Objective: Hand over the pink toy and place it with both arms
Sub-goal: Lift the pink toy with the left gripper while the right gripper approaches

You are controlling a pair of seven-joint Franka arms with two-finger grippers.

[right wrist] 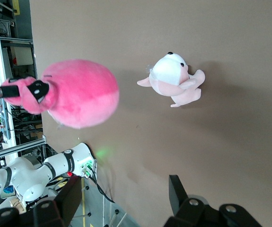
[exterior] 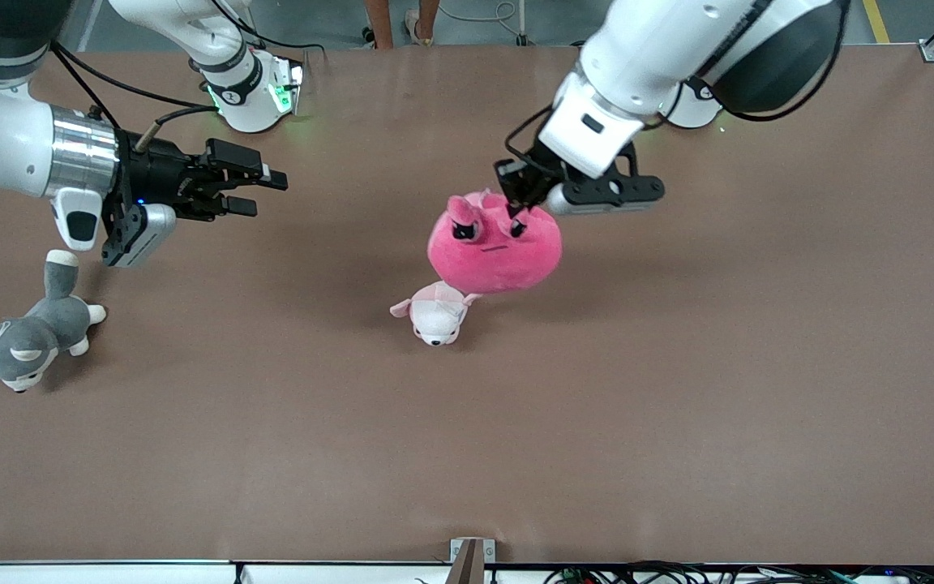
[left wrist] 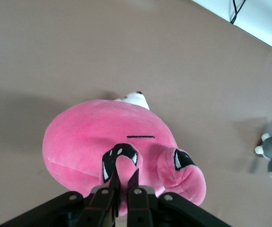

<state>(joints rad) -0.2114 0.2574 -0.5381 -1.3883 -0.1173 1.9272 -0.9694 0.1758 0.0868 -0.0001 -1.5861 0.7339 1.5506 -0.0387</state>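
free: bare table [exterior: 678, 389] between hands | obstacle: pale plush [exterior: 434, 315], seemingly under pink toy [exterior: 493, 247]

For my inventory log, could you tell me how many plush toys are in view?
3: the pink toy held by the left gripper, the pale pink-and-white plush beneath it, and the grey-and-white plush dog at the right arm's end.

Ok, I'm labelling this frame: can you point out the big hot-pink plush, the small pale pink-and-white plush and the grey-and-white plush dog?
Round hot-pink plush toy [exterior: 495, 255]: front view, on its belly.
Small pale pink-and-white plush animal [exterior: 434, 320]: front view, on its white head.
Grey-and-white plush dog [exterior: 49, 324]: front view, on its grey back.
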